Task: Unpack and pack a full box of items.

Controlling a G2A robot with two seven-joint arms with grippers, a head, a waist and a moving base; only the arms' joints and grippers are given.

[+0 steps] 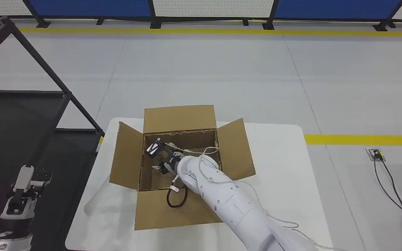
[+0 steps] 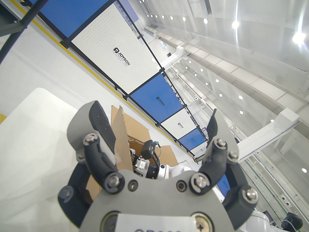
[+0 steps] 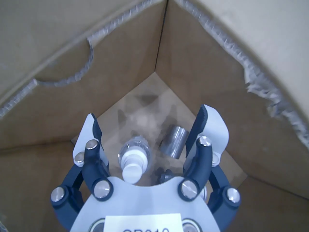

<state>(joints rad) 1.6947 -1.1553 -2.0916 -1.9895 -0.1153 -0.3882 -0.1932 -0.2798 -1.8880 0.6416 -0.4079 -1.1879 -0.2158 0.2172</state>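
Note:
An open cardboard box (image 1: 179, 119) stands in the middle of the white table (image 1: 282, 163), all its flaps folded out. My right gripper (image 1: 160, 157) is down inside the box, near its far left corner. In the right wrist view it (image 3: 148, 115) is open, holding nothing. Just below it on the box floor stands a clear bottle with a white cap (image 3: 132, 156), and a short metal cylinder (image 3: 174, 141) lies on its side. My left gripper (image 1: 24, 185) hangs off the table's left side, open and empty (image 2: 155, 112), pointing upward past the box (image 2: 122, 136).
A black frame rack (image 1: 38, 119) stands left of the table, close to my left arm. A black cable loop (image 1: 176, 197) hangs from my right arm over the box's near side. The table right of the box is bare.

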